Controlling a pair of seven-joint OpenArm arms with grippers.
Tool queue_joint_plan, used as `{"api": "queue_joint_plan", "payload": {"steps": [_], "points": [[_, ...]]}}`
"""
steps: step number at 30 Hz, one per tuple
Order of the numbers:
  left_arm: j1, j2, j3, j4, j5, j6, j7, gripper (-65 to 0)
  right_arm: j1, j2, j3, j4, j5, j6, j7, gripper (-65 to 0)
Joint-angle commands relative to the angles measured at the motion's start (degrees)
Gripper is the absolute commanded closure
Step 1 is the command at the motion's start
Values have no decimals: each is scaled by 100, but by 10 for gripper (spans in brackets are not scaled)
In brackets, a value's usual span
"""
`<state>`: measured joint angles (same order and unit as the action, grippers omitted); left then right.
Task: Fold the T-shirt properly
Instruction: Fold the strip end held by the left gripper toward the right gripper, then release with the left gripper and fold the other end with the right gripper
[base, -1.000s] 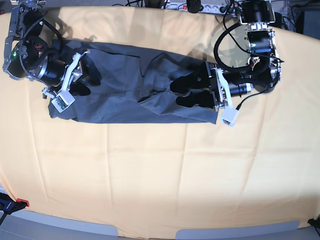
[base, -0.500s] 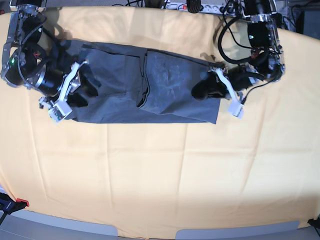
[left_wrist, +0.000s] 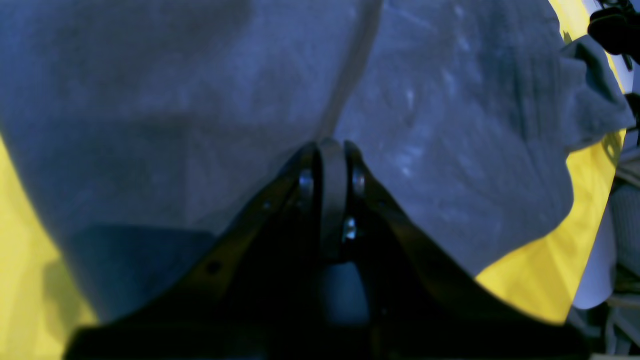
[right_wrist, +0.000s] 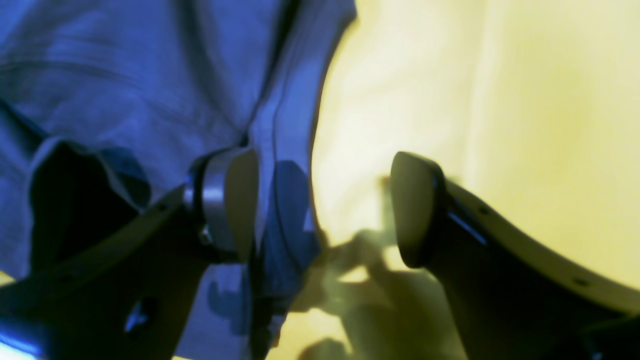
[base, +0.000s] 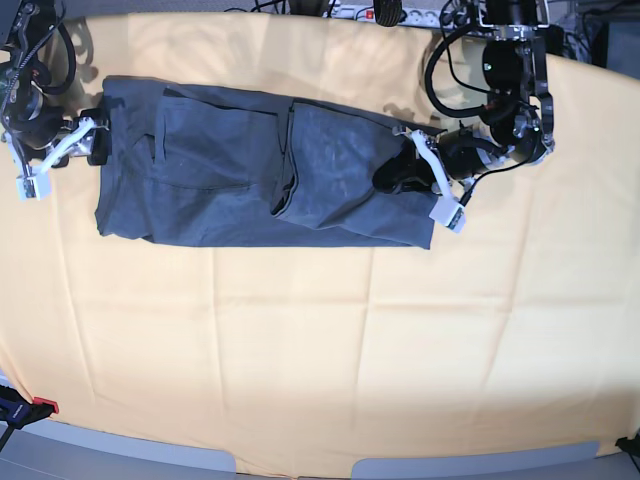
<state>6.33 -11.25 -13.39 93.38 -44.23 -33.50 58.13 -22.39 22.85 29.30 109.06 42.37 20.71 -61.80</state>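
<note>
The dark slate-grey T-shirt (base: 220, 170) lies as a long folded strip across the back of the yellow-orange tablecloth (base: 320, 350). My left gripper (base: 390, 177) is raised above the shirt's right part. In the left wrist view the left gripper (left_wrist: 332, 150) is shut, with a crease of the shirt (left_wrist: 450, 125) running up from its tips. My right gripper (base: 95, 143) is at the shirt's left edge. In the right wrist view the right gripper (right_wrist: 325, 205) is open: one finger is over the shirt (right_wrist: 125, 75), the other over bare tablecloth (right_wrist: 500, 100).
A power strip and cables (base: 400, 12) lie along the back edge. A red and black clamp (base: 25, 408) sits at the front left corner. The grey table rim (base: 450, 468) shows at the front.
My left gripper has closed above the shirt's right part and stayed near there. My right arm has drawn back left off the shirt to its left edge, and that end now lies uncovered.
</note>
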Motion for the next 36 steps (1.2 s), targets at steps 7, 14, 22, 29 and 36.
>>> {"api": "queue_joint_plan", "payload": {"steps": [7, 14, 22, 29, 36], "points": [[-33, -579, -17, 70, -295, 11, 186, 0, 136, 63, 48, -1137, 990, 516, 94, -435], [-13, -669, -17, 70, -487, 11, 186, 0, 623, -374, 33, -2026, 2284, 1392, -629, -435], [-17, -671, -17, 70, -623, 162, 184, 0, 688, -680, -118, -2017, 2730, 1794, -981, -378], [-20, -671, -20, 70, -684, 162, 181, 0, 702, -649, -114, -2004, 2734, 1929, -981, 0], [-55, -732, -564, 133, -2256, 7, 275, 0, 721, -531, -114, -1097, 2472, 1929, -975, 0]]}}
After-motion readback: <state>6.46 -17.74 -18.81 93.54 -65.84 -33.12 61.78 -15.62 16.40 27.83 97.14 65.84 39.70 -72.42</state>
